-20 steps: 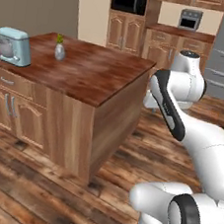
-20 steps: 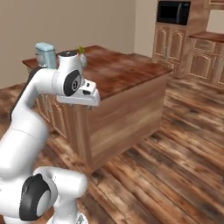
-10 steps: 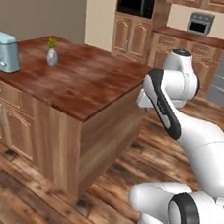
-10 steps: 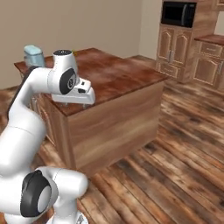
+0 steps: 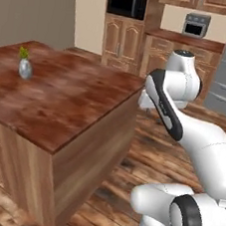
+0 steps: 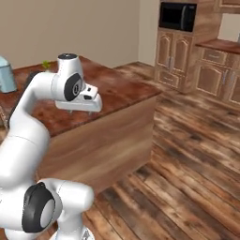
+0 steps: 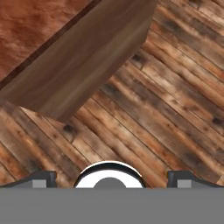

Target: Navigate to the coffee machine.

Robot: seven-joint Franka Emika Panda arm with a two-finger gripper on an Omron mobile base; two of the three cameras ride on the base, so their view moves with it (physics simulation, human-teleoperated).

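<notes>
The gripper [image 7: 109, 175] hangs over plank wood flooring [image 7: 166, 109], jaws spread apart, empty. A glossy reddish-brown wooden counter [image 5: 60, 108] carries a small glass vase [image 5: 24, 68].

I see the wooden kitchen island [image 5: 75, 110] left of and just below my hand, its reddish top bare across most of its surface. On it, far to the left of the hand, stands a small glass vase [image 5: 25, 67] with a green sprig. At the island's far end, well beyond the hand, a pale blue appliance [image 6: 5, 75] sits on the top. Directly under the hand runs the plank floor [image 7: 166, 109], with the island's corner [image 7: 65, 114] close beside it.
</notes>
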